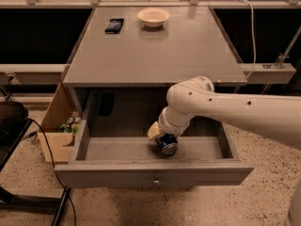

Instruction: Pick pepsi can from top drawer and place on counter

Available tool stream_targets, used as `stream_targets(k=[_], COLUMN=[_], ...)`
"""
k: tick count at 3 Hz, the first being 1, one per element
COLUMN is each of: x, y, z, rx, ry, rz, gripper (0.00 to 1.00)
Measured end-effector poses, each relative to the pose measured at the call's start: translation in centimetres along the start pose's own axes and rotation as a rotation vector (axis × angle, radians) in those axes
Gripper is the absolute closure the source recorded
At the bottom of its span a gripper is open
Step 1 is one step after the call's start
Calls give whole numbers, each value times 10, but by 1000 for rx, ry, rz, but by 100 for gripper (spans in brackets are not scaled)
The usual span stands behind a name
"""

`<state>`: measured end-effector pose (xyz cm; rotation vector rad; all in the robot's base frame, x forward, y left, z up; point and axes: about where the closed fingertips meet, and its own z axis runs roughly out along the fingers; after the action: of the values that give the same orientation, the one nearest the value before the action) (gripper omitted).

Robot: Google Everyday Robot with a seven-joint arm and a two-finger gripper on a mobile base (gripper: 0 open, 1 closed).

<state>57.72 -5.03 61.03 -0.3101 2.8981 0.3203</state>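
Drawer [117, 172] — gripper [161, 136] seemingly over pepsi can [168, 145]

lab | speckled floor [263, 192], cables [253, 32] | fingers [154, 131] closing around pepsi can [168, 145], top drawer [117, 175]

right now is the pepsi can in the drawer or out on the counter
In. The pepsi can sits low inside the open top drawer, with the pincer right at it, below the level of the counter.
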Motion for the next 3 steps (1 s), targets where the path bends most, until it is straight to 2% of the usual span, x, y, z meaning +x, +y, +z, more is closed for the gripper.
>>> stream_targets(k=[2,3], x=[0,0], y=[0,0], z=[0,0], rx=[0,0], ry=[0,0], rz=[0,0], gripper=[83,100])
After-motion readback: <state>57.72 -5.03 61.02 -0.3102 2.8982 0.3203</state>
